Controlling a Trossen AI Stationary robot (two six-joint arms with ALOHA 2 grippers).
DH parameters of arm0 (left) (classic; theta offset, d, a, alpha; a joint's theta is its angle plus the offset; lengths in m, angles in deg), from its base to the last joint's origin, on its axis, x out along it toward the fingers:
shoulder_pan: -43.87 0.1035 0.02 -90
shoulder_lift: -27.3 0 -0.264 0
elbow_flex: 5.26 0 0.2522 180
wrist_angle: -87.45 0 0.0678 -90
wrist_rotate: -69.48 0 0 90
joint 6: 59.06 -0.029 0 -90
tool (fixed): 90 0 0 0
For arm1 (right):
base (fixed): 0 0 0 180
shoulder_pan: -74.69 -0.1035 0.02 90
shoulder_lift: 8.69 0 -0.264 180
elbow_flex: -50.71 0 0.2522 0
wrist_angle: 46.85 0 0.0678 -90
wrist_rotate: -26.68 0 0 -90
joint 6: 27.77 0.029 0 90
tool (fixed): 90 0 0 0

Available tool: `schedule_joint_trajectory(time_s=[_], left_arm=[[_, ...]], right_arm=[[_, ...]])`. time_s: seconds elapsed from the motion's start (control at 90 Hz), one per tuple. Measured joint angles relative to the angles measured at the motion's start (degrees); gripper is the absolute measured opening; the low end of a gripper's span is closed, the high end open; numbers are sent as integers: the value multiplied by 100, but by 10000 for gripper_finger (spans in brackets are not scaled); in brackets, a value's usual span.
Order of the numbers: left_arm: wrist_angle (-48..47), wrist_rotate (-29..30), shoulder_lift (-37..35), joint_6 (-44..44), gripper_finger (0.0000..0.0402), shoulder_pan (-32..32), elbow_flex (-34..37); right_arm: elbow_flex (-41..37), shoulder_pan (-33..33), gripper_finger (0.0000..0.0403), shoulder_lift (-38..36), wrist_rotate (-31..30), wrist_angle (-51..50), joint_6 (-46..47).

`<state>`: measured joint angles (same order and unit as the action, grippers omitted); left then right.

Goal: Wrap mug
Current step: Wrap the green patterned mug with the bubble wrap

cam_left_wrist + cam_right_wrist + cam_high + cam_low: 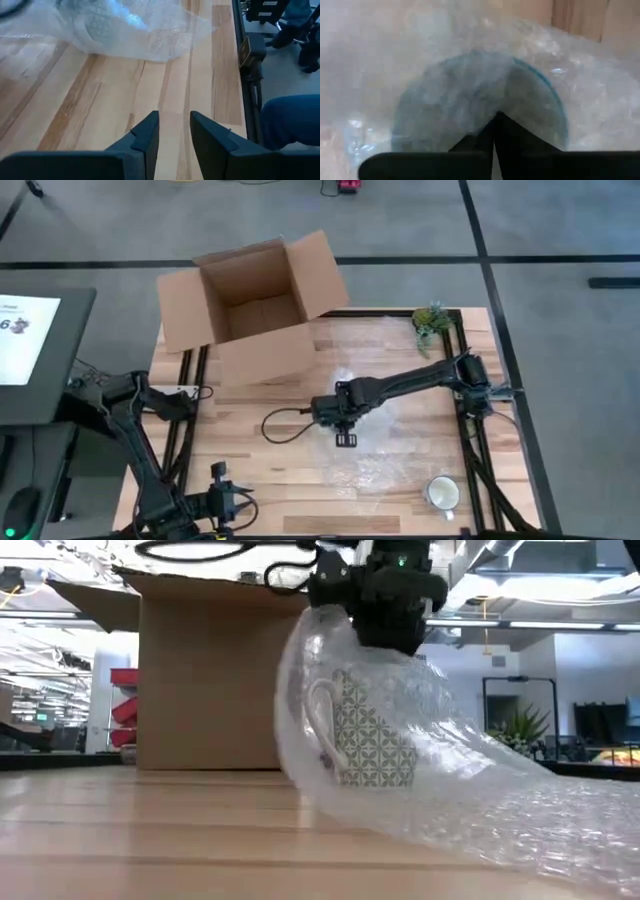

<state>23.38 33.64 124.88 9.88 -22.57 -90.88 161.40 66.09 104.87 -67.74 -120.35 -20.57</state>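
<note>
Near the middle of the desk [300, 480] the right hand [345, 438] hangs straight above a patterned mug [372, 740], which stands upright on the wood with its handle turned toward the low camera's left. The hand's two dark fingers [495, 135] are pressed together, pinching a fold of the bubble wrap [480, 800] just over the mug's open mouth, so the clear sheet drapes down around the mug like a hood and trails off flat across the boards to one side. Through the plastic in the right wrist view, the mug's round rim sits directly beyond the fingertips.

Behind the mug, toward the far edge of the desk, stands an open cardboard box [255, 305], flaps up, with a strip of bare wood between it and the wrap. A small green plant [432, 322] sits at the far right corner, and a second, white mug [442, 493] stands near the front right edge, just beside the loose end of the wrap. The left hand [172, 132] waits at the front left corner, fingers slightly apart and holding nothing, with open boards ahead of it.
</note>
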Motion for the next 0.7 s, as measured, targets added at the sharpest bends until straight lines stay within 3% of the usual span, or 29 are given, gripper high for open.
schedule_joint_trajectory(time_s=[0.144,0.322,0.533,0.7], left_arm=[[2,2,-1,-78,90,11,0],[-2,3,-2,-78,90,11,0],[9,2,-2,-80,90,11,0],[29,2,-2,-80,90,13,0]], right_arm=[[424,-44,0,-343,-46,-534,25],[399,-244,0,-871,-218,-174,179],[-330,-492,0,-982,193,881,153],[-1244,-303,0,-927,221,1617,275]])
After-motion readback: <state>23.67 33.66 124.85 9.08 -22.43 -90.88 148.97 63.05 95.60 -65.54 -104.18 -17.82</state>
